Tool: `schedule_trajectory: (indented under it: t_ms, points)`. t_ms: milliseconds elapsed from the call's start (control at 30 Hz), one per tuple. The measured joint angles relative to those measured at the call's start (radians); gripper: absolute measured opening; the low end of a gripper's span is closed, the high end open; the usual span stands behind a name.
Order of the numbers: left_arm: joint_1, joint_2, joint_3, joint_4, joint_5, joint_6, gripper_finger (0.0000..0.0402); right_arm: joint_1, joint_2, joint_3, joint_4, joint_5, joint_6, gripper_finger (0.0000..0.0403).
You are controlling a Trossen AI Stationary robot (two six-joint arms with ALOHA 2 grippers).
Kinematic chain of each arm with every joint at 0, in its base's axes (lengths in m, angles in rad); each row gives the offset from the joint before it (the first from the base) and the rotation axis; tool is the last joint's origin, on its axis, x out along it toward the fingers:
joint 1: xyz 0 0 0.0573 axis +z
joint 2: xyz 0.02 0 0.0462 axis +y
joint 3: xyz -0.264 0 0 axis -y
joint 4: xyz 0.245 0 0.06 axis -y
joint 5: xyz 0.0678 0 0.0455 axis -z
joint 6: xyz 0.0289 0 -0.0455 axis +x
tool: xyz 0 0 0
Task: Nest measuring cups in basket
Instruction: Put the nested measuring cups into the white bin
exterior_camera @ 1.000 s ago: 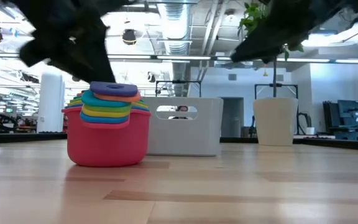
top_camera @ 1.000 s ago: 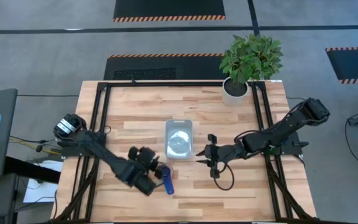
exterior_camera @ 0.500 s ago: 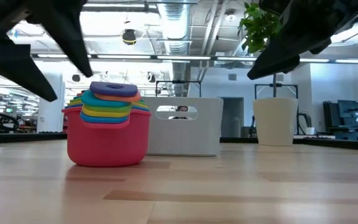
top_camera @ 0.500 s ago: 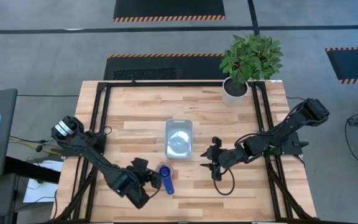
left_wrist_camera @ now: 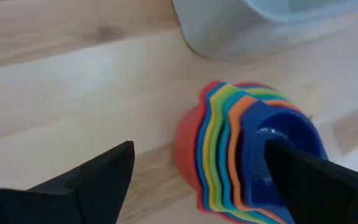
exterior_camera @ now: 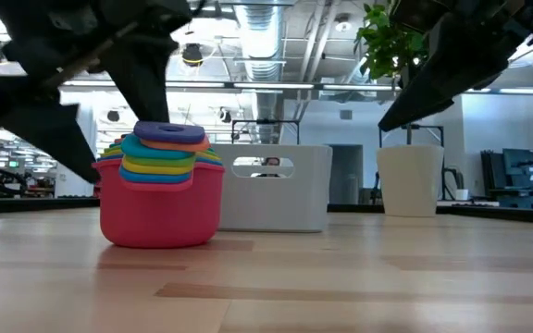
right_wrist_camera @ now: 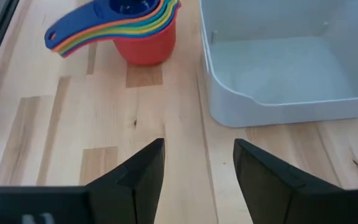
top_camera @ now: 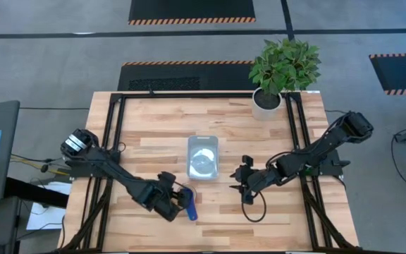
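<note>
Rainbow-coloured plastic marks the nested stack of round measuring cups (exterior_camera: 162, 190): a red cup outermost, then blue, yellow, green, light blue and orange layers, with a dark blue cup on top, their flat handles fanned together. The exact count of layers cannot be made out from these views. The stack stands upright on the pale wooden table (top_camera: 259, 134), just beside one short end of the small silvery rectangular basket (top_camera: 203, 157) but outside it; in the right wrist view the basket's interior (right_wrist_camera: 291, 68) shows nothing inside.

The left gripper (top_camera: 174, 202) hovers right at the stack, fingers (left_wrist_camera: 92, 180) spread wide to either side of the cups and holding nothing. The right gripper (top_camera: 240, 182) waits near the basket's other side, its fingers (right_wrist_camera: 135, 174) parted and empty, facing the stack and basket.

As to progress, the nesting itself appears complete, since no loose cup lies elsewhere on the table. What remains, judged from this layout, is the transfer: the whole stack must be grasped, lifted over the basket wall and set down within. A potted green plant in a white pot (top_camera: 268, 99) stands at the far edge, well apart from the work.
</note>
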Motion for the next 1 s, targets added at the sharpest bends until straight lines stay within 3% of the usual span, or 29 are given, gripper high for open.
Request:
schedule_trajectory:
  t_ms: [267, 667, 1000]
  points:
    - [0.083, 0.000, -0.016, 0.118, 0.099, 0.202, 0.0348, 0.003, 0.000, 0.000, -0.016, 0.000, -0.002, 0.0217]
    - [0.131, 0.000, -0.017, 0.113, 0.234, 0.269, 0.0345, 0.005, 0.000, 0.000, -0.043, -0.003, 0.013, 0.0217]
    - [0.146, -0.001, -0.016, 0.111, 0.231, 0.267, 0.0256, 0.005, 0.000, 0.000, -0.048, -0.003, 0.022, 0.0217]
